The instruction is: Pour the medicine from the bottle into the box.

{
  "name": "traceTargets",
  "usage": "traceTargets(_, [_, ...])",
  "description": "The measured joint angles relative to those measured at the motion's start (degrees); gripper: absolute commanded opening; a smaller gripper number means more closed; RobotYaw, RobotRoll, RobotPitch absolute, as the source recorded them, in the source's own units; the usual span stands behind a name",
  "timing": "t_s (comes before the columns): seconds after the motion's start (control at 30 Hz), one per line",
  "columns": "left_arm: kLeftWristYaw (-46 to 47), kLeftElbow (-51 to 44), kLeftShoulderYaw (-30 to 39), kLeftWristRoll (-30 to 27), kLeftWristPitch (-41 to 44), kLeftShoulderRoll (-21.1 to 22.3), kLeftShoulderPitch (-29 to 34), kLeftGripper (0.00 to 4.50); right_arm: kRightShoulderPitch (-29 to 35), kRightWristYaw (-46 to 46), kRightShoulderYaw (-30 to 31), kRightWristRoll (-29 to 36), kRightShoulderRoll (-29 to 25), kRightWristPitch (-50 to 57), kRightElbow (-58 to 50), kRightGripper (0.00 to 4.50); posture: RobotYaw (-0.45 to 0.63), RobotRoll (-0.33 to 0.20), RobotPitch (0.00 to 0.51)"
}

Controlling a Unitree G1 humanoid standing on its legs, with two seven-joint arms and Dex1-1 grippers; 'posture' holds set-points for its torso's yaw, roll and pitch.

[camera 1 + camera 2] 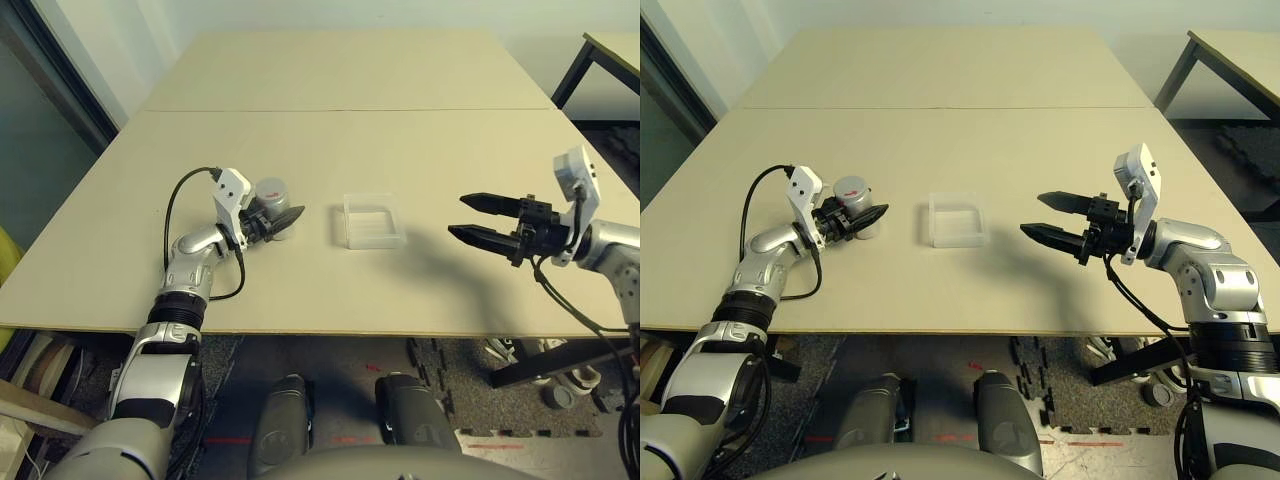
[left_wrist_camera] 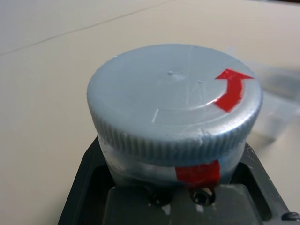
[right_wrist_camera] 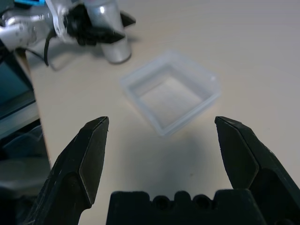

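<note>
The bottle (image 1: pixel 271 193) stands upright on the table, a grey-white cylinder under a ribbed grey cap with a red arrow (image 2: pixel 173 103). A red band shows below the cap. My left gripper (image 1: pixel 290 220) is shut on the bottle's body, one black finger on either side. The box (image 1: pixel 370 243), a clear shallow tray with nothing in it, lies just right of the bottle. My right gripper (image 1: pixel 456 216) hovers right of the box, open, nothing between its fingers, pointing at the box (image 3: pixel 171 91) and the bottle (image 3: pixel 112 42) beyond.
A seam (image 1: pixel 350 109) crosses the tan table behind the objects. A second table (image 1: pixel 610 50) with a dark leg stands at the back right. A black cable (image 1: pixel 180 200) loops off my left wrist. The table's front edge (image 1: pixel 300 333) runs near my body.
</note>
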Motion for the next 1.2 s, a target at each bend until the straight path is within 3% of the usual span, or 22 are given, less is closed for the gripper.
traceTargets(0.2, [-5.52, -3.71, -0.13, -2.05, 6.96, 1.95, -0.93, 2.75, -5.71, -1.27, 3.04, 0.29, 0.12, 7.12, -3.66, 4.50, -0.11, 0.000, 0.057])
traceTargets(0.53, [-17.44, -7.17, -2.91, -4.62, 15.40, 3.66, -5.39, 2.75, -17.94, 0.06, 8.28, 2.14, 5.93, 11.36, -3.63, 4.50, -0.12, 0.000, 0.031])
traceTargets(0.97, [-25.04, -7.30, -8.96, -4.36, 16.65, 2.79, -9.61, 2.75, -30.72, -1.47, 13.69, -0.51, 16.77, 11.98, 5.48, 4.50, -0.10, 0.000, 0.019])
traceTargets(1.2, [-25.79, -8.90, -10.36, -4.32, 16.48, 2.36, -9.66, 2.75, -31.60, -1.49, 16.34, -2.47, 20.03, 11.95, 7.42, 4.50, -0.09, 0.000, 0.014])
